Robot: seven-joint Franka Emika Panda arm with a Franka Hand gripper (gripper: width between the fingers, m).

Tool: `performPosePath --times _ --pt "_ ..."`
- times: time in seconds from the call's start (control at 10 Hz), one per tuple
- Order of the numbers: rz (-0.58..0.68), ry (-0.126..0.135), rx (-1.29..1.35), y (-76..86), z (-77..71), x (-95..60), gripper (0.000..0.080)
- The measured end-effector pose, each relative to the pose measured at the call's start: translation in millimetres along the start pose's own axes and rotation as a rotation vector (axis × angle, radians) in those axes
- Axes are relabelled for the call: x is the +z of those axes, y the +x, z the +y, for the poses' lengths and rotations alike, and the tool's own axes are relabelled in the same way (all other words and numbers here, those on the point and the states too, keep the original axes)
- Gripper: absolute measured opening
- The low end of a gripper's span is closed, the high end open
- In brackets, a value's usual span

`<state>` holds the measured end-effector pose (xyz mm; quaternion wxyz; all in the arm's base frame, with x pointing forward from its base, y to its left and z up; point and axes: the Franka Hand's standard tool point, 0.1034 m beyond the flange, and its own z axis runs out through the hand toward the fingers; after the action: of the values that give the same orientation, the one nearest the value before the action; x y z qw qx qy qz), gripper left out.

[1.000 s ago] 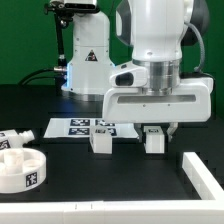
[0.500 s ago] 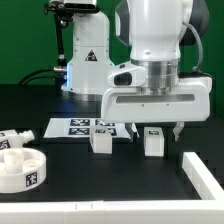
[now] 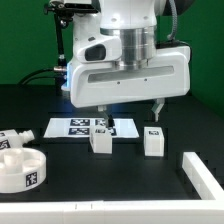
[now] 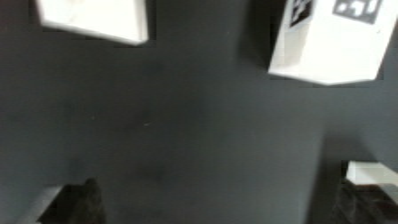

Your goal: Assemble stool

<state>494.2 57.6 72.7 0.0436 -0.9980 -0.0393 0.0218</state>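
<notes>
The round white seat disc (image 3: 20, 168) with a tag on its rim lies at the exterior view's lower left. A white leg (image 3: 12, 138) lies just behind it. Two more white block legs lie flat in the middle, one (image 3: 101, 141) to the left and one (image 3: 153, 141) to the right. My gripper (image 3: 131, 115) hangs open and empty just above and between them, touching neither. In the wrist view both legs show, one (image 4: 93, 20) and the other (image 4: 329, 45) with its tag, beyond the dark fingertips (image 4: 71, 205) of my gripper (image 4: 217, 205).
The marker board (image 3: 78, 127) lies flat behind the two lying legs. A long white bar (image 3: 205, 175) lies at the exterior view's lower right. My own arm's base (image 3: 85, 60) stands at the back, with cables beside it.
My gripper has let go of the right leg, opened, risen and moved toward the exterior view's left. The leg stays lying where it was.
</notes>
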Motion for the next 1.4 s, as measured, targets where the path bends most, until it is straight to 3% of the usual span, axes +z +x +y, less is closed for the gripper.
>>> performPosePath --times 0.3,0.4,0.5,0.6,0.8,1.0,1.1,1.2,1.4 --pt "-0.001 -0.001 -0.01 -0.2 4.1 0.5 0.0649" --pt "-0.017 -0.002 -0.118 -0.7 22.9 -1.7 0.0649" --pt "-0.022 -0.006 -0.156 2.8 52.4 -8.6 0.0649" --pt "-0.006 -0.022 -0.187 11.4 71.9 -18.0 0.0649" --pt "0.034 -0.052 -0.318 14.3 117.1 -8.5 0.0649" --pt "0.029 -0.043 -0.28 15.0 104.6 -9.3 0.0649" --pt "0.027 -0.042 -0.277 14.1 106.5 -8.3 0.0649" --pt "0.026 -0.048 -0.326 12.9 113.5 -4.6 0.0649" --pt "0.014 -0.059 -0.366 12.4 150.5 9.0 0.0649"
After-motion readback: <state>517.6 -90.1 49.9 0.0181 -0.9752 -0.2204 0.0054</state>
